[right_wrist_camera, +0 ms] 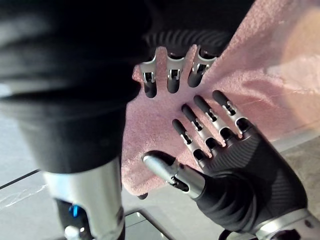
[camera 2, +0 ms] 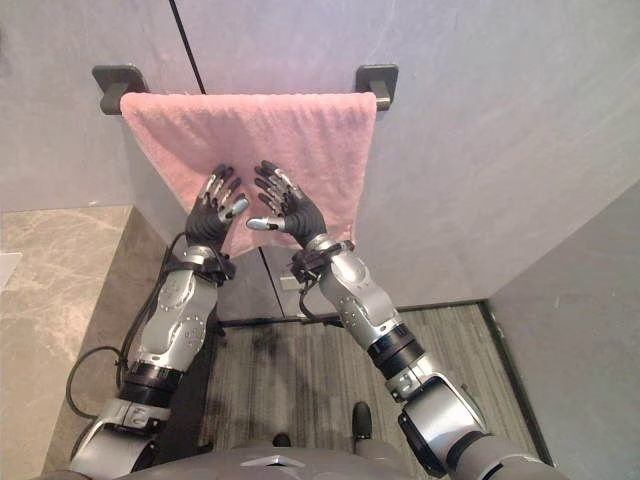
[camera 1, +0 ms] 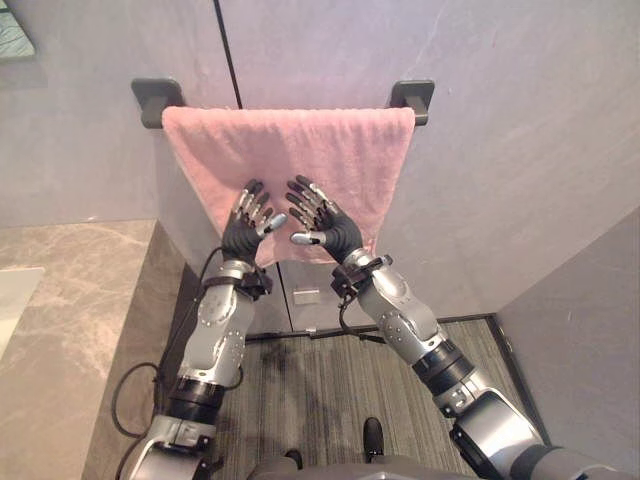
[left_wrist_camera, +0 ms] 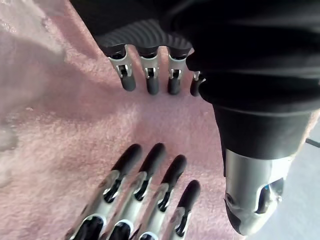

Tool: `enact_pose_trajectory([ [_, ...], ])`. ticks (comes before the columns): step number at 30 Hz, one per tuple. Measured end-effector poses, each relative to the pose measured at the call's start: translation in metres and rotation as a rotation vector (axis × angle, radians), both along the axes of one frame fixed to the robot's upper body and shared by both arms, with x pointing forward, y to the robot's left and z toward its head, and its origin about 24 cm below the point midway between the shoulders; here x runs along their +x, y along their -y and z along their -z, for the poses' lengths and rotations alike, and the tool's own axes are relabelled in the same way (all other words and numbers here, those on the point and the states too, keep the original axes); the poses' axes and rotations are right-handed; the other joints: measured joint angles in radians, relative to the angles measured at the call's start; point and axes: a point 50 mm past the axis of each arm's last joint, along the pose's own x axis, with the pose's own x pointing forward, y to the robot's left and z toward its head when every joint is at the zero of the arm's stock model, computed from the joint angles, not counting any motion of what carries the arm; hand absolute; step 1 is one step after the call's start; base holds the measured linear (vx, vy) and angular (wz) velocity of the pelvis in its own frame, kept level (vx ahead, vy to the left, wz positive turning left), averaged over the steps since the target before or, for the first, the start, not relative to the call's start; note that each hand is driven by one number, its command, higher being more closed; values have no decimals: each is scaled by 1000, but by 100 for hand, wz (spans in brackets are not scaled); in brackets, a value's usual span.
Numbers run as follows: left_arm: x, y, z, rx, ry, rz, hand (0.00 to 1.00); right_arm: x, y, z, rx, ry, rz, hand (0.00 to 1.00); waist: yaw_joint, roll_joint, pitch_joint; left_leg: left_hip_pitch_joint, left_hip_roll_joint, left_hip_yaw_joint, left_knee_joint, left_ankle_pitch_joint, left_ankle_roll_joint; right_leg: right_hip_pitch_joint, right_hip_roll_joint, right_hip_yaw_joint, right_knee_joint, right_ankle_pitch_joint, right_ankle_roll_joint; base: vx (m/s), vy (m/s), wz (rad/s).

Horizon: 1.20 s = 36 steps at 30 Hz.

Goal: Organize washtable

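Observation:
A pink towel [camera 1: 300, 150] hangs spread over a black rail between two black wall brackets [camera 1: 155, 98] [camera 1: 415, 95]. My left hand [camera 1: 242, 232] and right hand [camera 1: 333, 230] are raised side by side at the towel's lower part, backs toward me, fingers straight and pointing up. Their fingertips lie on or just off the cloth. In the left wrist view the left hand's fingers [left_wrist_camera: 150, 75] hover over pink terry, with the right hand's fingers [left_wrist_camera: 145, 180] beside them. The right wrist view has the right hand's fingers [right_wrist_camera: 172, 75] above the towel's bottom edge [right_wrist_camera: 135, 175] and the left hand [right_wrist_camera: 235, 165] alongside.
A marble counter [camera 1: 60, 330] runs along the left, with a pale basin edge [camera 1: 10, 300] at its far left. Grey wall panels [camera 1: 500, 180] stand behind the towel, and another wall [camera 1: 585, 340] closes the right side. A striped floor mat [camera 1: 330, 380] lies below.

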Motion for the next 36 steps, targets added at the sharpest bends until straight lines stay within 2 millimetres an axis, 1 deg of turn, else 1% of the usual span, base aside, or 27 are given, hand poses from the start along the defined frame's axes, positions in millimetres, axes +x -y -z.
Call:
enact_pose_trajectory([
  [2, 9, -13, 3, 6, -32, -54, 0, 8, 9, 0, 8, -20, 56, 0, 0, 0, 0, 0, 0, 1, 1, 0, 0, 0, 0, 0, 0, 3, 0, 0, 0, 0],
  [4, 12, -21, 5, 9, -47, -89, 0, 12, 17, 0, 18, -29, 100, 0, 0, 0, 0, 0, 0, 1, 2, 0, 0, 0, 0, 1, 0, 4, -1, 0, 0, 0],
  [5, 13, -28, 5, 10, -54, -118, 0, 14, 22, -2, 31, -33, 131, 0, -2, 0, 0, 0, 0, 3, 2, 0, 0, 0, 0, 3, 0, 5, -1, -24, 4, -5],
  [6, 13, -36, 5, 23, -62, -142, 0, 18, 33, -2, 43, -41, 180, 0, -2, 0, 1, 0, 0, 6, 2, 0, 0, -2, 0, 6, 0, 5, -1, -19, 2, -5],
  [7, 13, -38, 6, 25, -64, -146, 0, 18, 35, -2, 45, -43, 189, 0, -2, 0, 1, 0, 0, 7, 2, 0, 0, -2, 0, 7, 0, 5, -1, -19, -1, -7],
  [8, 12, -44, 5, 22, -67, -171, 0, 19, 45, 0, 58, -54, 229, 0, 0, 0, 2, -1, 0, 11, 2, 0, 0, -4, 1, 12, 0, 6, -1, -13, -2, -8],
  [9, 11, -53, 3, 8, -63, -205, 0, 17, 61, 5, 73, -69, 287, 0, 4, 0, 2, -1, 1, 14, 1, 0, 0, -7, 2, 16, 0, 6, -1, -10, -2, -8],
  [10, 11, -55, 3, 6, -62, -213, 0, 17, 65, 6, 77, -70, 299, 0, 5, 0, 3, -1, 1, 15, 0, 0, 0, -7, 2, 17, 0, 6, -1, -2, -1, -9],
  [11, 8, -65, 3, 0, -61, -248, 0, 14, 79, 11, 95, -81, 348, 0, 6, -1, 5, 0, 2, 19, -2, 0, 0, -10, 3, 23, -1, 6, -1, 5, -2, -8],
  [12, 6, -70, 3, -2, -62, -265, 0, 12, 87, 13, 104, -85, 373, 0, 6, -1, 7, 0, 3, 22, -3, 0, 0, -11, 4, 26, -1, 6, -1, 12, -4, -11],
  [14, -5, -89, 11, -1, -87, -332, 0, 7, 117, 26, 113, -124, 479, 0, -1, -3, 15, 5, 5, 26, -9, 0, 0, -11, 7, 29, -1, 6, -1, 20, -10, -7],
  [15, -7, -92, 13, -1, -95, -345, 0, 5, 126, 30, 112, -134, 508, 0, -1, -4, 16, 5, 6, 26, -10, 0, 0, -11, 8, 29, -1, 6, -1, 24, -16, -4],
  [17, -21, -105, 29, 6, -148, -394, 0, -4, 151, 45, 119, -188, 616, 0, -1, -6, 19, 9, 11, 28, -12, -3, -4, -11, 13, 31, -1, 5, -2, 28, -19, -5],
  [18, -25, -107, 33, 5, -164, -407, 0, -6, 156, 49, 121, -201, 637, 0, -1, -6, 19, 10, 12, 29, -13, -3, -5, -11, 15, 32, -1, 5, -2, 27, -19, -4],
  [20, -39, -114, 50, -7, -224, -442, 0, -17, 172, 64, 90, -242, 711, 0, 0, -5, 21, 13, 13, 29, -19, -3, -5, -10, 16, 32, -1, 4, -3, 0, 0, 0],
  [21, -43, -116, 54, -18, -237, -455, 0, -20, 174, 67, 82, -253, 724, 0, 0, -5, 24, 16, 13, 29, -21, -3, -5, -8, 16, 32, -1, 4, -3, 0, 0, 0],
  [23, -57, -118, 74, -44, -303, -483, 0, -33, 184, 83, 41, -298, 774, 0, 0, -4, 24, 19, 13, 29, -24, -3, -5, -6, 15, 33, -1, 3, -4, 0, 0, 0],
  [24, -61, -119, 80, -53, -325, -491, 0, -36, 186, 87, 37, -312, 783, 0, 0, -4, 25, 19, 12, 29, -25, -3, -5, -6, 15, 32, -2, 3, -4, 0, 0, 0],
  [25, -68, -120, 94, -65, -383, -502, 0, -43, 189, 98, 22, -349, 803, 0, 0, -4, 25, 21, 12, 27, -30, -3, -5, -5, 15, 27, -5, 1, -5, 0, 0, 0],
  [27, -82, -120, 116, -56, -479, -514, 0, -55, 193, 116, 1, -422, 833, 0, 0, -4, 25, 23, 12, 27, -37, -3, -6, -4, 15, 27, -6, -1, -4, 0, 0, 0],
  [28, -89, -118, 126, -65, -524, -517, 0, -61, 195, 128, -8, -469, 847, 0, 0, -4, 25, 25, 12, 26, -41, -2, -6, -4, 15, 26, -6, -1, -3, 0, 0, 0],
  [30, -106, -109, 150, -70, -631, -512, 0, -80, 198, 158, -48, -600, 882, 0, 0, -4, 25, 27, 12, 25, -45, -2, -7, -3, 15, 25, -6, -3, -1, 0, 0, 0],
  [31, -110, -106, 157, -72, -659, -504, 0, -85, 199, 164, -64, -630, 885, 0, 0, -3, 25, 29, 12, 25, -45, -1, -7, -3, 15, 24, -6, -4, 0, 30, -4, 1],
  [32, -119, -100, 171, -90, -722, -493, 0, -96, 200, 178, -86, -697, 891, 0, 0, -1, 27, 35, 12, 24, -45, -1, -7, 1, 15, 24, -5, -6, 1, 32, -2, 1],
  [33, -125, -97, 179, -90, -759, -487, 0, -101, 201, 185, -100, -733, 892, 0, 0, 1, 27, 38, 12, 24, -46, -1, -7, 4, 15, 23, -5, -7, 2, 40, 2, 1],
  [35, -152, -86, 212, -78, -942, -445, 0, -125, 203, 212, -171, -866, 902, 0, -2, 4, 29, 57, 12, 24, -59, -1, -7, 16, 15, 23, -4, -12, 5, 42, 3, -1],
  [36, -163, -84, 221, -60, -1003, -432, 0, -132, 204, 219, -212, -899, 899, 0, -3, 4, 29, 63, 12, 24, -62, -1, -7, 21, 15, 23, -4, -15, 7, 44, 2, -1],
])
